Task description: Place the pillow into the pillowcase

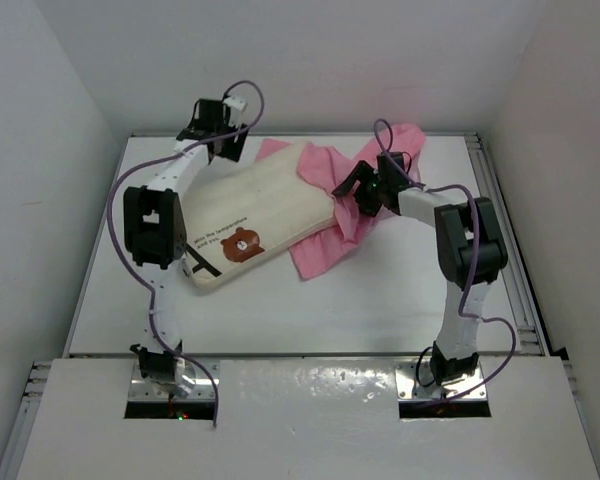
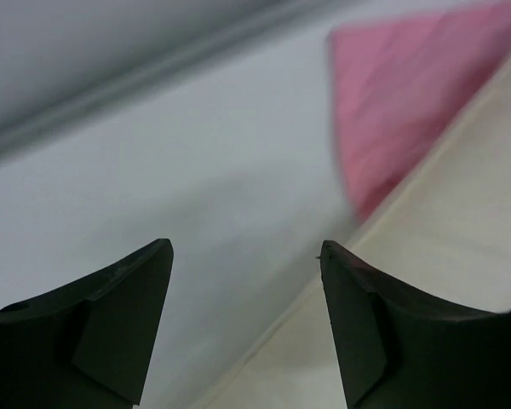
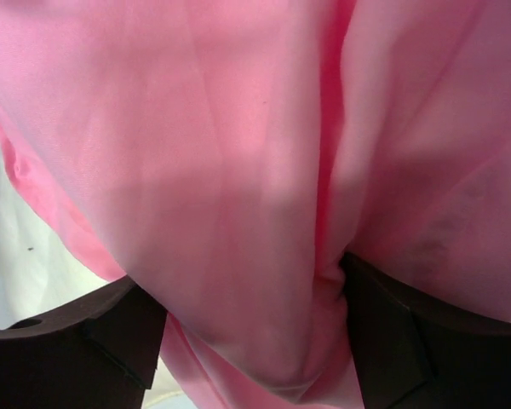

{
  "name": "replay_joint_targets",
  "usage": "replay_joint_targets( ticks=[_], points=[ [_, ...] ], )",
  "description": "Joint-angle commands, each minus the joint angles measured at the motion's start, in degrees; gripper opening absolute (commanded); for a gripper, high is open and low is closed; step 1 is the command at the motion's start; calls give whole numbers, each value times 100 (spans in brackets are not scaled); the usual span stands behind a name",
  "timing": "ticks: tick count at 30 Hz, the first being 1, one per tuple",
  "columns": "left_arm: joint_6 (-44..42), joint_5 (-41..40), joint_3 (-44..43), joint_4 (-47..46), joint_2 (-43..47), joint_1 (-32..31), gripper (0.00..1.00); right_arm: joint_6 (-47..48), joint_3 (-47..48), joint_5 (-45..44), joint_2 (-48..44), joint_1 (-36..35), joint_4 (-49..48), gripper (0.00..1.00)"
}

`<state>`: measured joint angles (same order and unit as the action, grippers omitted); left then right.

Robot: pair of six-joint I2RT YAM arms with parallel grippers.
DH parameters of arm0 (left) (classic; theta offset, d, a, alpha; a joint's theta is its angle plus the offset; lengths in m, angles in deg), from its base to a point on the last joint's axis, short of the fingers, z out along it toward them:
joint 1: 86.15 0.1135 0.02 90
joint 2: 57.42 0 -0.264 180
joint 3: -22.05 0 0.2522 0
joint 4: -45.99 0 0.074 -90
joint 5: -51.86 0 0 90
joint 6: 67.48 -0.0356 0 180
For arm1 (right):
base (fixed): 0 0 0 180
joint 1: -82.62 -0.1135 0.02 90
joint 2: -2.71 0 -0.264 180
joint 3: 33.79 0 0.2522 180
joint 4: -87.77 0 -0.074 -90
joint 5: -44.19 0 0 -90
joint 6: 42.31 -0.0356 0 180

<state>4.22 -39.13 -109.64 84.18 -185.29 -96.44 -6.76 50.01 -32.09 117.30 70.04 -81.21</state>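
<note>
On the left, my left pincer [image 1: 228, 148] hangs over the far left part of the table [image 1: 330, 310], just at the far left corner of the pillow [image 1: 250, 205]. In its wrist view the two dark fingers [image 2: 111, 324] stand apart with nothing between them (only bare table [image 2: 196, 170] and part of the cream pillow show in the gap), so I read it as open. The cream edge of the pillow [image 2: 460, 256] runs past the right finger, with a pink corner of the pillowcase [image 2: 409, 102] beyond it.

Toward the middle, the pillow lies flat and slantwise on the table, its bear face and black lettering at the near left end. Its far right end rests on the pillowcase [image 1: 325, 250], which spreads out from under it to the right and toward me. A pink fold lies over the pillow's far right corner. Most of the cushion sits in the open, outside the satin.

On the right, my right pincer [image 1: 358, 190] sits down in that pink fold at the pillow's right corner. In its wrist view the pillowcase [image 3: 238, 128] fills nearly everything. A loose bunch of satin hangs between the fingers [image 3: 392, 341], which are spread wide, so I call it open with the cloth lying in the gap. A sliver of cream pillow [image 3: 34, 256] shows at the left edge.
</note>
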Motion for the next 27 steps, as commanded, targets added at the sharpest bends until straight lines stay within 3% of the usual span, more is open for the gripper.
replay_joint_targets(
  ticks=[1, 2, 8, 15, 18, 20, 27],
  points=[
    [-313, -621, 891, -138, 156, 228, 68, -39, 386, 105, 213, -78, -86, 74],
    [-453, -630, 1417, -314, 210, 246, 69, -39, 440, 140, 326, -87, -103, 72],
    [-1009, -429, 2441, -984, 386, 132, 68, -179, 1055, 211, 696, -122, -112, 52],
    [-1788, 1899, 3152, 211, 834, -595, 65, -285, 2451, 316, 1591, -227, -262, 47],
    [-2054, 2629, 3110, 650, 975, -1071, 65, -250, 3495, 491, 2083, -333, -87, 47],
    [-2081, 2884, 2996, 932, 949, -1317, 65, -188, 3709, 579, 2217, -429, -7, 47],
    [-2098, 3587, 2302, 1634, 931, -1635, 67, 128, 3254, 816, 2016, -606, -244, 52]
  ],
)
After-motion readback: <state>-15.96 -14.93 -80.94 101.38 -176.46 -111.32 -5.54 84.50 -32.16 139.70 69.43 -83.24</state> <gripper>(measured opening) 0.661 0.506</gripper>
